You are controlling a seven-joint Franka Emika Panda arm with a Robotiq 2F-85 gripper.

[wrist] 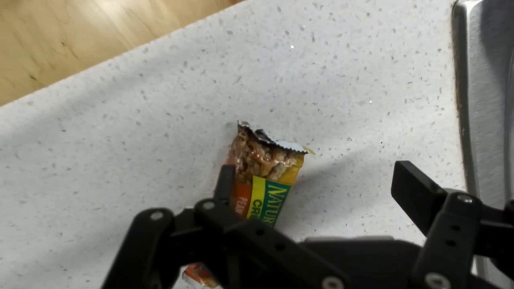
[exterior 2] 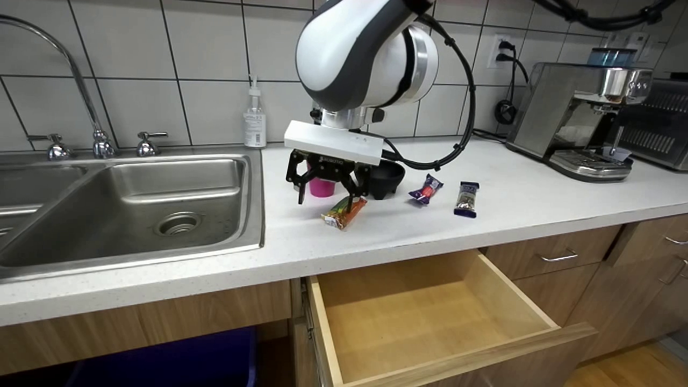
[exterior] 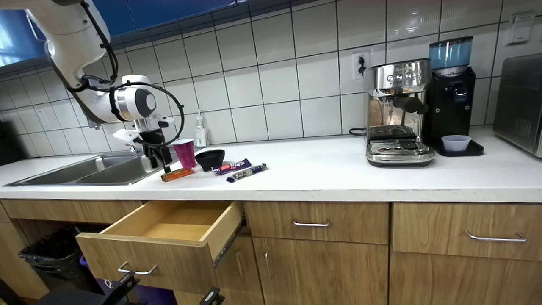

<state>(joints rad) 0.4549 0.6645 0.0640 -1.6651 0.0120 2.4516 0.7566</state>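
Note:
My gripper (wrist: pixel 315 176) stands open over the counter, pointing down, with nothing held between its fingers. Nearest to it is an orange, green and yellow granola bar wrapper (wrist: pixel 267 196), lying flat on the counter. One finger (wrist: pixel 225 180) overlaps the bar in the wrist view and hides part of it; whether they touch I cannot tell. The other finger (wrist: pixel 415 188) is well to the bar's right, toward the sink. Beside the gripper in both exterior views are a pink cup (exterior: pixel 184 153) and a black bowl (exterior: pixel 210 159). A purple wrapper (exterior 2: pixel 426 189) and a silver-and-blue wrapper (exterior 2: pixel 466 199) lie farther along.
An open wooden drawer (exterior 2: pixel 419 312) juts out below the counter. A steel sink (exterior 2: pixel 252 204) with a faucet adjoins the bar's area. A soap bottle (exterior 2: pixel 255 121) stands by the wall. An espresso machine (exterior: pixel 398 114) and a grinder (exterior: pixel 451 97) stand farther along the counter.

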